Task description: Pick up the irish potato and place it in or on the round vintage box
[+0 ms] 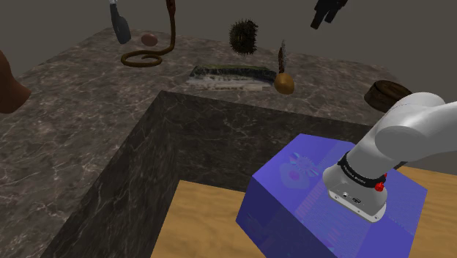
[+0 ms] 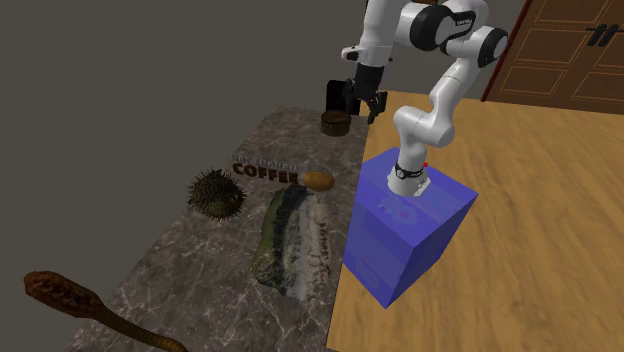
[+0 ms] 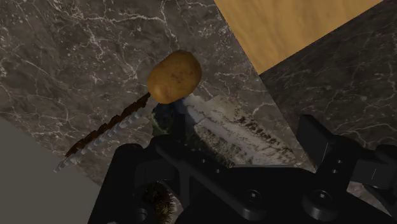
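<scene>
Shoulder view, surface: the table (image 1: 88, 132) was dark marble with pale veins, L-shaped, wrapping round a wooden floor (image 1: 205, 220) on which the blue stand (image 1: 293, 212) stood.
Second exterior view, room: a plain grey wall (image 2: 150, 60) rose behind the table, and a panelled brown door (image 2: 560, 50) stood beyond the floor.
Potato, place: the potato (image 3: 174, 77) lay on the marble at one end of a long slab (image 2: 285, 240), near the table edge that faced the stand.
Potato, axis: oval and lying flat, its long axis ran crosswise to the slab's length.
Potato, surface: smooth tan-gold skin, faintly speckled.
Slab: flat, mottled grey-green, rough-looking.
Sign: a sign of standing brown letters spelling "COFFEE" ran up to the potato.
Round box: the round box (image 2: 334, 122) was low, dark brown and cylindrical, farther along the same edge, well apart from the potato.
Hand: the black hand (image 2: 362, 100) hung above the table near the potato, fingers apart and clasping nothing.
Spiky ball: the spiky ball (image 1: 243, 35) was dark and bristled all over.
</scene>
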Robot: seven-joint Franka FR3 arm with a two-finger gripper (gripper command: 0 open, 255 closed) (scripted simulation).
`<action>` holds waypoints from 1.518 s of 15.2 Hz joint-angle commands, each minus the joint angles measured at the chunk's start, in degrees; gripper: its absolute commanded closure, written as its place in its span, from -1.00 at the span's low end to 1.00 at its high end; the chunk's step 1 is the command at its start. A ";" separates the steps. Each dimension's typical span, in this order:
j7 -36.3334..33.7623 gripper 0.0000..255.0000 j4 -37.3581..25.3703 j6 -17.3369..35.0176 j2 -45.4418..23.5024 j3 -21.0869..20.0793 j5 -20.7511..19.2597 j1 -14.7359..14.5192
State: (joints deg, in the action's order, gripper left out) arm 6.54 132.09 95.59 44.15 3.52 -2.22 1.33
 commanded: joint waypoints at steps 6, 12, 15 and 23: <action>6.68 -1.00 5.57 8.44 -0.65 12.50 6.30 0.93; 17.54 -1.00 10.21 17.18 -5.81 28.73 16.46 -0.99; 24.78 -1.00 11.30 20.24 -10.30 37.96 23.54 -4.25; 54.38 -1.00 7.55 10.69 -36.90 82.54 57.21 -36.65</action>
State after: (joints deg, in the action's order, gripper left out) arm 54.69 140.71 110.28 14.22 75.17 47.07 -25.75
